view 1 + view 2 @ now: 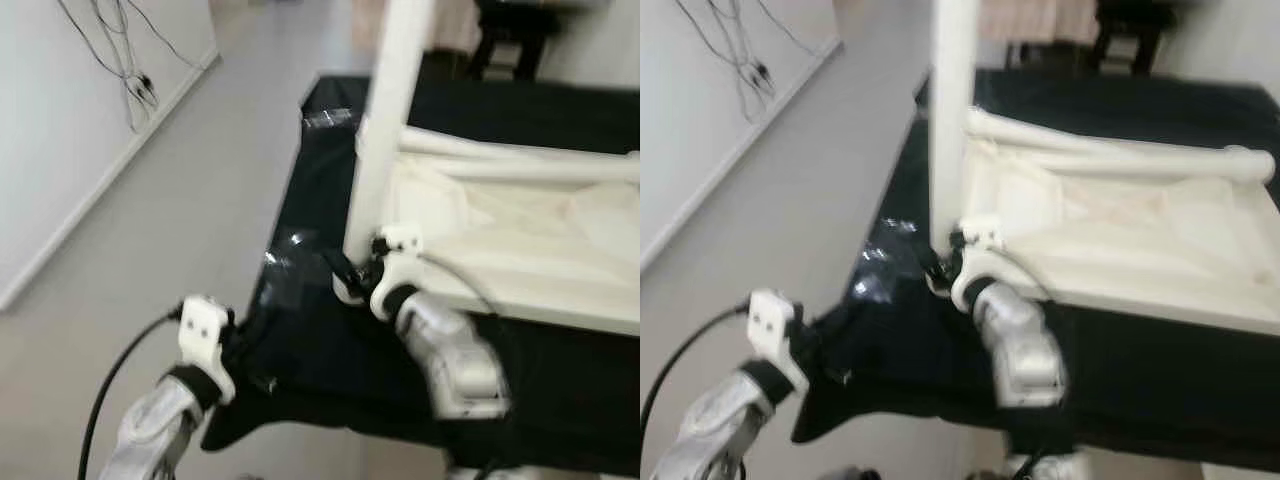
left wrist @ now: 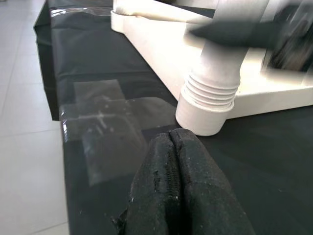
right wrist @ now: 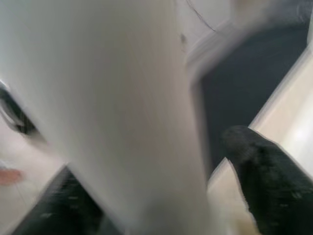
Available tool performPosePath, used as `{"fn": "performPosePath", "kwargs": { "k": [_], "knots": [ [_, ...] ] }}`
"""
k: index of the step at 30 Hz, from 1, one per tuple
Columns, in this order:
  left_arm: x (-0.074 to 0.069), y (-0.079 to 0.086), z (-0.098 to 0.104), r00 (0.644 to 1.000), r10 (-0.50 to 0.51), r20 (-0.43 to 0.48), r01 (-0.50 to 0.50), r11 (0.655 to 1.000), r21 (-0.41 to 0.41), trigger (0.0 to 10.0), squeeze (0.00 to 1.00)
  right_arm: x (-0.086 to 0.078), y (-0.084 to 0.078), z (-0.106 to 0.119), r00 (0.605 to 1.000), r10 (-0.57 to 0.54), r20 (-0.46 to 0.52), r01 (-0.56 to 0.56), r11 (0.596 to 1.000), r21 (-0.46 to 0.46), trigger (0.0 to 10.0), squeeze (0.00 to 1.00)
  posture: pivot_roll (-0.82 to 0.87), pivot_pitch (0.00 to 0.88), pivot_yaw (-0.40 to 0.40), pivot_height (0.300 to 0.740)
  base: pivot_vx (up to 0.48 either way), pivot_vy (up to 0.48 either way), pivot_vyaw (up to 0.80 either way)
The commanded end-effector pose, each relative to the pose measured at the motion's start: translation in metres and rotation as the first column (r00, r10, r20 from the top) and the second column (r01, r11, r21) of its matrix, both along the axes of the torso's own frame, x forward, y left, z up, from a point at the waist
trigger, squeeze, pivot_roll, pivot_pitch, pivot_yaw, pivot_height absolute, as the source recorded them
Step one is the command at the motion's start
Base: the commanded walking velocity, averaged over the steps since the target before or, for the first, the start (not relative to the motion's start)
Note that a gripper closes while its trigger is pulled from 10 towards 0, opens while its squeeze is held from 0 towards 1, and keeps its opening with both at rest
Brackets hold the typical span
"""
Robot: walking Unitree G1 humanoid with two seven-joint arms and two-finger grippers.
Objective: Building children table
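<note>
Right gripper is open around the upright white table leg at its base; left gripper, fingers closed, hovers just beside it

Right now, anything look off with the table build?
One white leg leans instead of standing square to the upturned tabletop; its threaded end still shows bare above the socket. The right gripper is at its base. Clear tape patches the black cover.

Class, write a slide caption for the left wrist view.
Shut left gripper above black-covered table, facing the white table leg at the tabletop's corner.
</note>
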State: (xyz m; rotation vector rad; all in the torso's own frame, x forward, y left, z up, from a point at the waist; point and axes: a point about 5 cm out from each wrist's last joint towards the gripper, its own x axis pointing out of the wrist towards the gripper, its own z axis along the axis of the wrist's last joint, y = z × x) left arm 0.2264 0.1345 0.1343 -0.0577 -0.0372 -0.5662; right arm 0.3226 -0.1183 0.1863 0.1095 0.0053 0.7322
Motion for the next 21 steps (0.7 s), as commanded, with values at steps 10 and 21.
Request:
{"fn": "performPosePath", "kwargs": {
  "k": [10, 21],
  "knots": [
    [0.006, -0.008, -0.005, 1.0, 0.018, 0.019, -0.018, 0.999, 0.03, 0.0, 0.0, 0.03, -0.008, 0.013, 0.938, 0.342, 0.061, -0.34, 0.94, -0.032, 4.7, 0.0, 0.11, 0.081, -0.051, 0.74, 0.0, 0.0, 0.0],
    [0.009, -0.013, -0.007, 0.999, 0.037, 0.026, -0.038, 0.998, 0.046, 10.0, 0.0, 0.042, -0.018, 0.01, 0.934, 0.352, 0.065, -0.351, 0.936, -0.027, 0.0, 0.0, 0.09, 0.076, -0.057, 0.74, 0.0, 0.0, 0.0]
  ]
}}
